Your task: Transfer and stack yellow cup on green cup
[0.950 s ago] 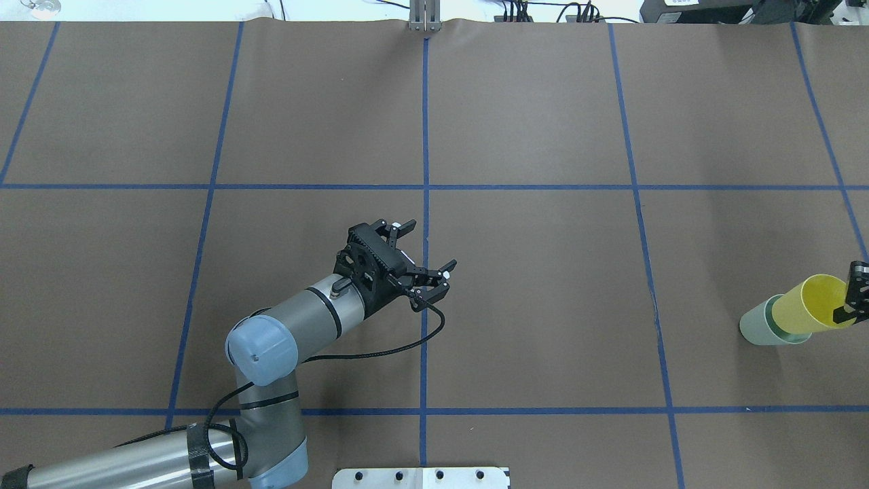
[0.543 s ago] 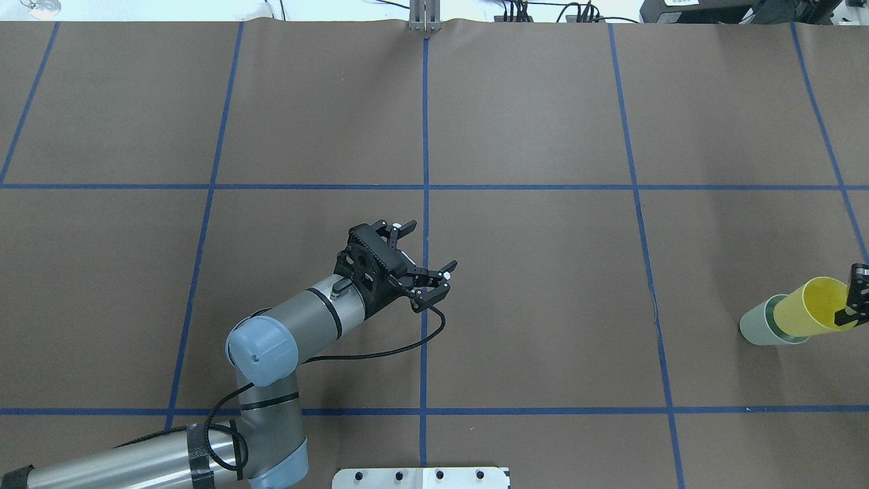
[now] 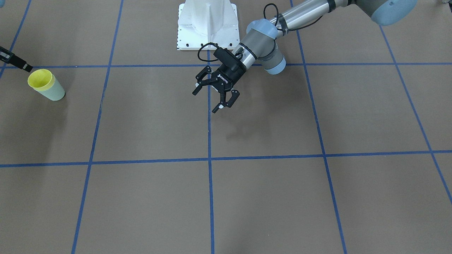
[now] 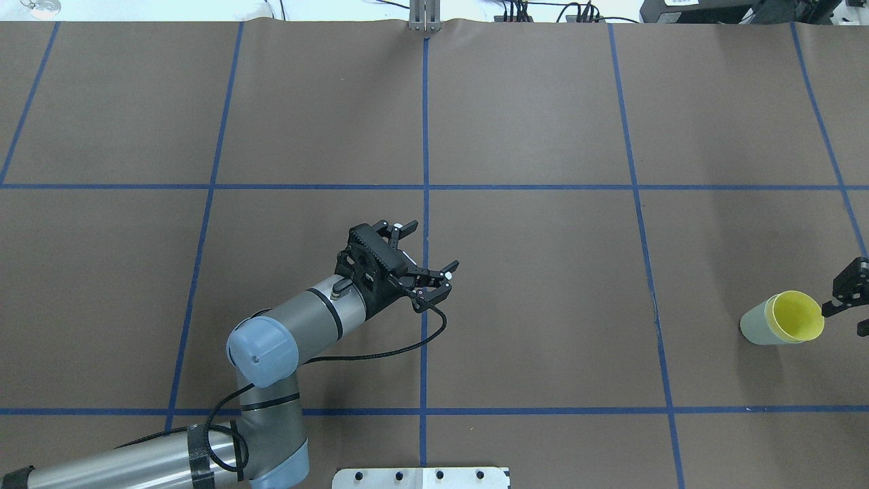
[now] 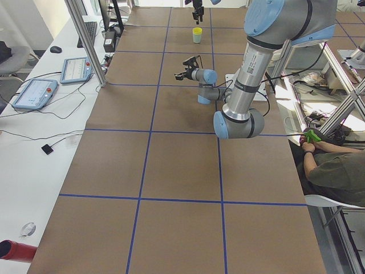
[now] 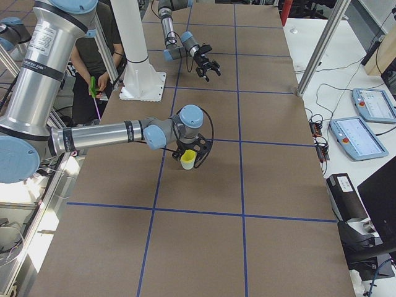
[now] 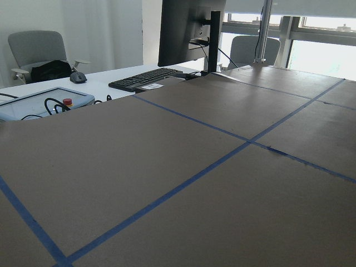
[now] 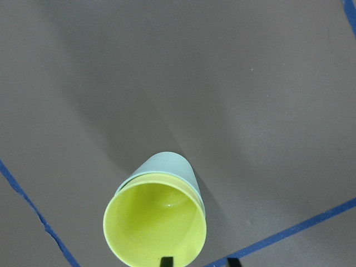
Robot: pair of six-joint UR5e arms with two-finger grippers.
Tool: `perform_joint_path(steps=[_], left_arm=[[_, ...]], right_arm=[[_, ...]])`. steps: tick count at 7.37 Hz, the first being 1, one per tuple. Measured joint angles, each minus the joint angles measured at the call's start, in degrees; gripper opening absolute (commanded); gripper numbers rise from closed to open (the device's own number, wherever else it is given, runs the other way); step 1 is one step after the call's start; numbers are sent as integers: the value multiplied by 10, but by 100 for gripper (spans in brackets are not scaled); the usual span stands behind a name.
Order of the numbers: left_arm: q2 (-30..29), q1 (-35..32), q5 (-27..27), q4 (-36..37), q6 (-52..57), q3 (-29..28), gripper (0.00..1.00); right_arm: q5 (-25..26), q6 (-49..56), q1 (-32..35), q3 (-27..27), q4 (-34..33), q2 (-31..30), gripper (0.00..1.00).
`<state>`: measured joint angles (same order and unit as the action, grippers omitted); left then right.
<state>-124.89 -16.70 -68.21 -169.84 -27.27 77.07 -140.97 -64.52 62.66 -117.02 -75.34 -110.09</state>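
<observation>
The yellow cup (image 4: 794, 316) sits nested inside the green cup (image 4: 753, 326) at the table's far right. Only its rim and inside show. The stack also shows in the front view, yellow cup (image 3: 39, 79) in green cup (image 3: 54, 93), and in the right wrist view, yellow cup (image 8: 154, 222) in green cup (image 8: 167, 164). My right gripper (image 4: 844, 321) is open just beside and above the rim, with its fingertips (image 8: 165, 260) spread at the bottom edge of the wrist view. My left gripper (image 4: 432, 246) is open and empty over the table's middle.
The brown table cover (image 4: 543, 272) carries a grid of blue tape lines. The robot's white base plate (image 3: 207, 24) stands at the near edge. Monitors, tablets and a keyboard lie off the table's end in the left side view (image 5: 74, 68).
The yellow cup was tilted and held by my right gripper at its rim. It has dropped down into the green cup, and the gripper has let go and drawn slightly away. The left arm is still.
</observation>
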Motion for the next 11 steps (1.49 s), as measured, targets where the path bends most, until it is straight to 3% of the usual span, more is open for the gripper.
perform_joint_path(steps=[3,6,8,11], left_arm=[[-2,-11,58,21,-3,-4,99],[-4,-109,79,190,-31,-19,99],[-6,-197,-12,347,-92,-29,99],[-39,-335,-230,595,-103,-31,99]], right_arm=[[29,1,24,12,1,49,100],[86,1,35,76,0,159,100],[89,26,52,128,-3,221,100],[83,77,85,189,-5,272,100]])
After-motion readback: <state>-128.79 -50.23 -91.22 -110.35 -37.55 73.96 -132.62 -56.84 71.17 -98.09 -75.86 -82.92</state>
